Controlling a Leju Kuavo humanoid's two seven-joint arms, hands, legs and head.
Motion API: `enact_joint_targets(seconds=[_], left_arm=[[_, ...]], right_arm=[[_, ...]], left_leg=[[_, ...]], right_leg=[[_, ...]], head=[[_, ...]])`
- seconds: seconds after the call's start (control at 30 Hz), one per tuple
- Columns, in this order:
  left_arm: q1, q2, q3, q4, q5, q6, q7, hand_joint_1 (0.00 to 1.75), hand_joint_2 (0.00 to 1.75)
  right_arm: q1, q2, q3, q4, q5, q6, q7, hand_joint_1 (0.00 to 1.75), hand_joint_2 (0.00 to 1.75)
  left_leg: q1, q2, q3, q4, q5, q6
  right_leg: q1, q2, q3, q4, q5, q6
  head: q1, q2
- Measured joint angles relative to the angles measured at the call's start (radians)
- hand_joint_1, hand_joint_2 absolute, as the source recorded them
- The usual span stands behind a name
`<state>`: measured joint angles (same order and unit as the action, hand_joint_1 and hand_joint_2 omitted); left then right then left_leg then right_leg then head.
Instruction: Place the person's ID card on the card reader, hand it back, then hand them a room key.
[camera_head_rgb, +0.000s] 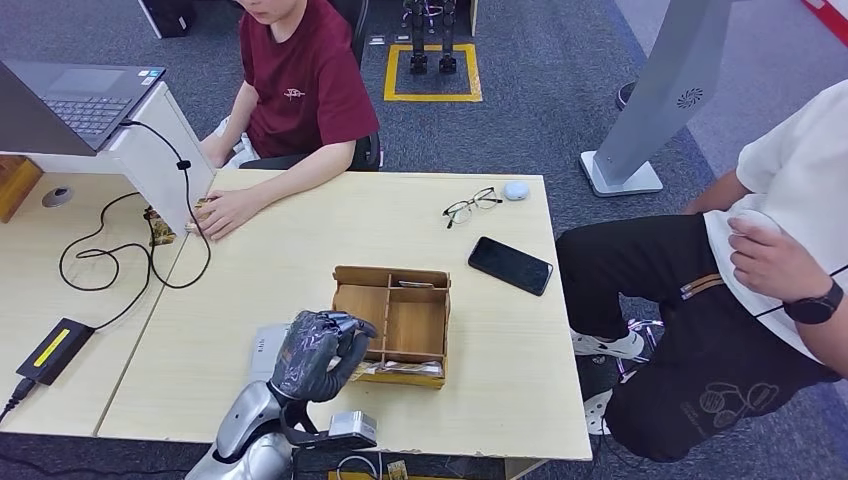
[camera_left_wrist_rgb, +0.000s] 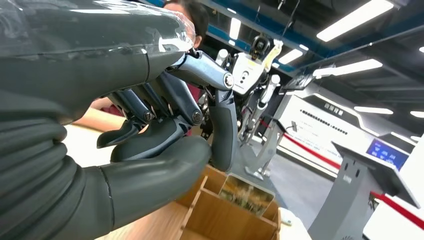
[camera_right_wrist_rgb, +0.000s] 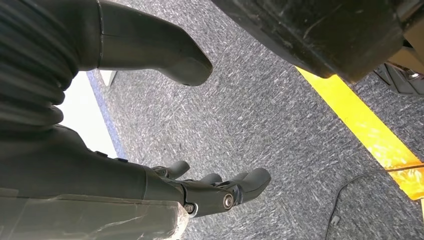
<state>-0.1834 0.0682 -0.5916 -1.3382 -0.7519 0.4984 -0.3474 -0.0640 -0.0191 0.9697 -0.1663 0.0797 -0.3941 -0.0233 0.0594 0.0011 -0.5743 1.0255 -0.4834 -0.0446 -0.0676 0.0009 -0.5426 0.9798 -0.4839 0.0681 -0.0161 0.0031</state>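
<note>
My left hand (camera_head_rgb: 318, 355) hovers low over the table beside the left wall of the wooden compartment box (camera_head_rgb: 392, 318). Its fingers (camera_left_wrist_rgb: 165, 107) curl in toward the thumb (camera_left_wrist_rgb: 150, 175), and I see nothing between them. Half under the hand lies a flat white card reader (camera_head_rgb: 263, 350). Patterned cards (camera_head_rgb: 405, 368) stand in the box's front slot, and the left wrist view shows a card (camera_left_wrist_rgb: 247, 194) upright in the box (camera_left_wrist_rgb: 220, 220). Across the table sits a person in a red shirt, one hand (camera_head_rgb: 228, 212) flat on the wood. My right hand (camera_right_wrist_rgb: 165, 185) hangs over the carpet, holding nothing, fingers apart.
A black phone (camera_head_rgb: 510, 265), glasses (camera_head_rgb: 470, 206) and a small white case (camera_head_rgb: 515, 190) lie on the table's right half. A laptop (camera_head_rgb: 75, 100) on a white stand, loose cables (camera_head_rgb: 130, 265) and a black box (camera_head_rgb: 55, 350) are at the left. A second person (camera_head_rgb: 770, 260) sits at the right.
</note>
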Motion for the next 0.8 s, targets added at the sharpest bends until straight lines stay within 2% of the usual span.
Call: enact_joint_targets(seconds=[0.07, 0.17, 0.2, 0.47, 0.8], left_arm=[[0.003, 0.003, 0.002, -0.014, 0.002, 0.001, -0.001, 1.7, 1.75], [0.005, 0.007, 0.004, -0.035, 0.0, 0.006, -0.001, 0.39, 1.75], [0.006, 0.008, 0.005, -0.04, -0.003, 0.007, 0.001, 0.0, 1.75], [0.006, 0.016, 0.015, -0.044, -0.082, 0.024, 0.054, 0.0, 1.75], [0.02, 0.024, 0.017, -0.04, -0.073, 0.005, 0.051, 0.0, 1.75]], right_arm=[[0.0, 0.0, 0.0, 0.0, 0.0, 0.0, 0.0, 0.0, 1.75], [0.001, 0.0, 0.0, 0.0, 0.0, -0.002, 0.0, 0.0, 1.75], [0.001, 0.0, 0.0, 0.0, 0.0, -0.002, 0.0, 0.0, 1.75], [0.001, 0.0, -0.002, 0.0, 0.0, -0.002, 0.0, 0.0, 1.75], [0.001, 0.0, -0.002, 0.0, 0.0, -0.002, 0.003, 0.0, 1.75]], left_leg=[[0.0, 0.0, 0.0, 0.0, 0.0, 0.0], [0.0, 0.0, 0.0, 0.0, 0.0, 0.0], [0.0, 0.0, 0.0, 0.0, 0.0, 0.0], [0.0, 0.0, 0.0, 0.0, 0.0, 0.0], [0.0, 0.0, 0.0, 0.0, 0.0, 0.0]], right_leg=[[0.0, 0.0, 0.0, 0.0, 0.0, 0.0], [0.0, 0.0, 0.0, 0.0, 0.0, 0.0], [0.0, 0.0, 0.0, 0.0, 0.0, 0.0], [0.0, 0.0, 0.0, 0.0, 0.0, 0.0], [0.0, 0.0, 0.0, 0.0, 0.0, 0.0]], head=[[0.0, 0.0], [0.0, 0.0], [0.0, 0.0], [0.0, 0.0], [0.0, 0.0]])
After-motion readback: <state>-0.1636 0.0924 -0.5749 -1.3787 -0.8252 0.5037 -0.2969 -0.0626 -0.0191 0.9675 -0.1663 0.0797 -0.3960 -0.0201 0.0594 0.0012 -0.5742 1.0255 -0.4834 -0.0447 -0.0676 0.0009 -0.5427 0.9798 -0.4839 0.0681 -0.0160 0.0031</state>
